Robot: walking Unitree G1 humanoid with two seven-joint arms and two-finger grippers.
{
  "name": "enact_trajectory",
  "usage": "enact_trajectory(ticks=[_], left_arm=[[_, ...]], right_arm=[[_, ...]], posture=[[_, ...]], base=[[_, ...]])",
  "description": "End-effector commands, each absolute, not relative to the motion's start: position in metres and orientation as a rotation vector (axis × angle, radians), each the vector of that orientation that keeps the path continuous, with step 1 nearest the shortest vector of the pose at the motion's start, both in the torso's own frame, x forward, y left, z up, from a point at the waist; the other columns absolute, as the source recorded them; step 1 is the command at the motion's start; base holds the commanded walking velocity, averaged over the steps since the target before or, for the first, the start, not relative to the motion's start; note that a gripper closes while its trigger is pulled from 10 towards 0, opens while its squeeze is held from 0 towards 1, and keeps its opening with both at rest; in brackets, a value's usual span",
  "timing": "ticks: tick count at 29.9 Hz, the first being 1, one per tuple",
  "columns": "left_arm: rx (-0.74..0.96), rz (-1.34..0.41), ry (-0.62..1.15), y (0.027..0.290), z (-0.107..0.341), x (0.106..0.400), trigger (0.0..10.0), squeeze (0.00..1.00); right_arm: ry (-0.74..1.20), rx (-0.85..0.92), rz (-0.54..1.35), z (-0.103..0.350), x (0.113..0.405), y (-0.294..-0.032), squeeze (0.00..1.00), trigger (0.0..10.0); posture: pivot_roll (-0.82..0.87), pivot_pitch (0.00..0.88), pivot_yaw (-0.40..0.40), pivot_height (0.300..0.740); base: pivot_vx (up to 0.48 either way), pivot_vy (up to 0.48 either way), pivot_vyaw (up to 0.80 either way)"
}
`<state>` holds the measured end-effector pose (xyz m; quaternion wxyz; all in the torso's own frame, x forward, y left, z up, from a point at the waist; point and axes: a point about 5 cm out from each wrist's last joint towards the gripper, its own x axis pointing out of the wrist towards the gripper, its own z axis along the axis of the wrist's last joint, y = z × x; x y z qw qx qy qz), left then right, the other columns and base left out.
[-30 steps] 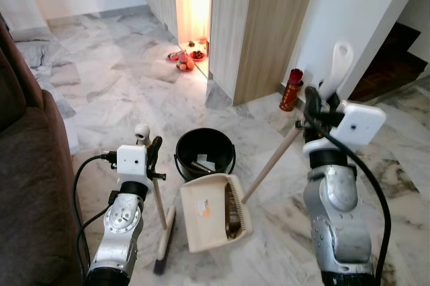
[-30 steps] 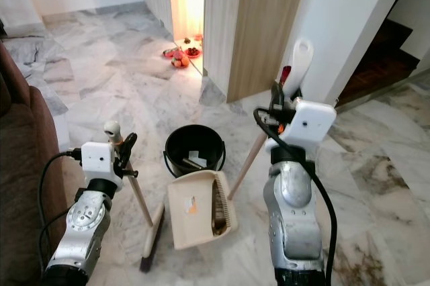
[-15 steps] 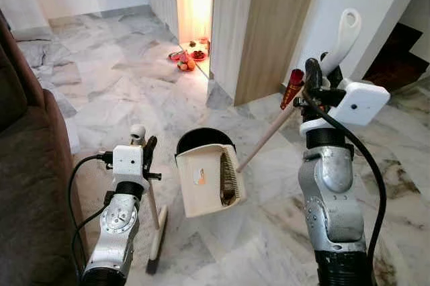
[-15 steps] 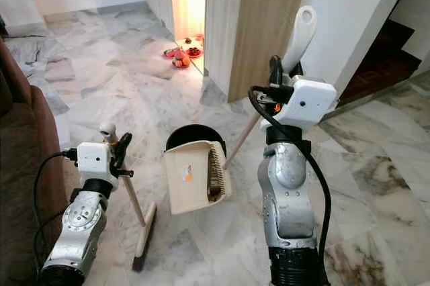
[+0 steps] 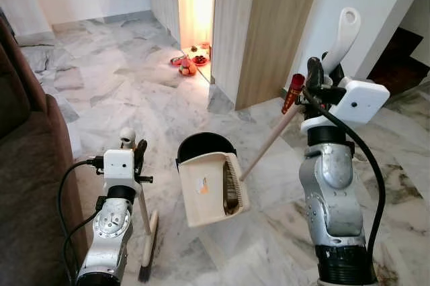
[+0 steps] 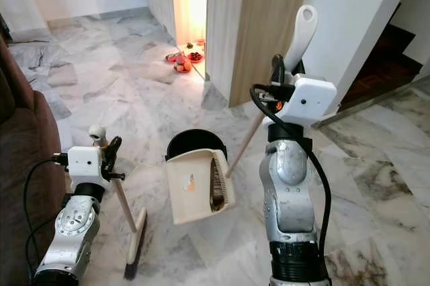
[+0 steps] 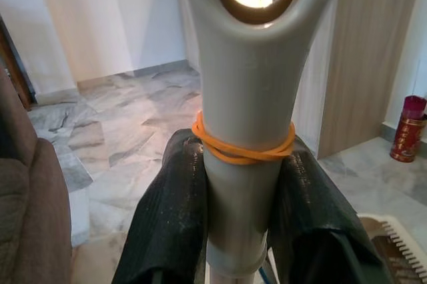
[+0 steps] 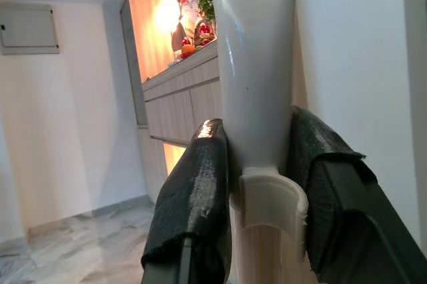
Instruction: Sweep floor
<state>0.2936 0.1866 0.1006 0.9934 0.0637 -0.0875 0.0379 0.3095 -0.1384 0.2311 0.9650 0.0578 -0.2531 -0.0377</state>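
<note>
Firmly, right gripper [image 8: 257, 164] clamps dustpan handle [image 6: 299, 34] (left gripper [image 7: 243, 191] grips broom [image 5: 144, 232]).

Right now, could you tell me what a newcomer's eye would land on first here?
Probably the beige dustpan, held tilted in the air at the rim of the black bucket on the marble floor, its long handle shut in the right gripper. To its left, the left gripper is shut on a broom whose brush touches the floor. Behind, a brightly lit cabinet niche glows orange.
</note>
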Motion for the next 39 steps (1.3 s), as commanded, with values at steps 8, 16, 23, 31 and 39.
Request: enact_trajectory(ticks=[8, 16, 23, 31, 39], left_arm=[[0.158, 0.092, -0.223, 0.1892, 0.1107, 0.2947, 10.0, 0.00], [0.156, 0.097, -0.228, 0.1888, 0.1115, 0.2948, 10.0, 0.00], [0.159, 0.103, -0.232, 0.1895, 0.1122, 0.2945, 10.0, 0.00], [0.159, 0.106, -0.234, 0.1900, 0.1125, 0.2940, 10.0, 0.00], [0.158, 0.105, -0.235, 0.1893, 0.1127, 0.2939, 10.0, 0.00]], right_arm=[[-0.574, 0.114, -0.056, 0.2421, 0.3085, -0.1357, 0.00, 10.0], [-0.580, 0.109, -0.041, 0.2435, 0.3085, -0.1335, 0.00, 10.0], [-0.585, 0.111, -0.030, 0.2447, 0.3081, -0.1319, 0.00, 10.0], [-0.587, 0.111, -0.018, 0.2449, 0.3081, -0.1302, 0.00, 10.0], [-0.584, 0.126, -0.009, 0.2441, 0.3083, -0.1298, 0.00, 10.0]], posture=[[0.11, 0.000, -0.034, 0.740], [0.12, 0.000, -0.036, 0.740], [0.12, 0.000, -0.037, 0.740], [0.12, 0.000, -0.038, 0.740], [0.12, 0.000, -0.037, 0.740]], base=[[0.265, 0.000, 0.00], [0.264, 0.000, 0.00], [0.262, 0.000, 0.00], [0.262, 0.000, 0.17], [0.263, 0.000, 0.00]])
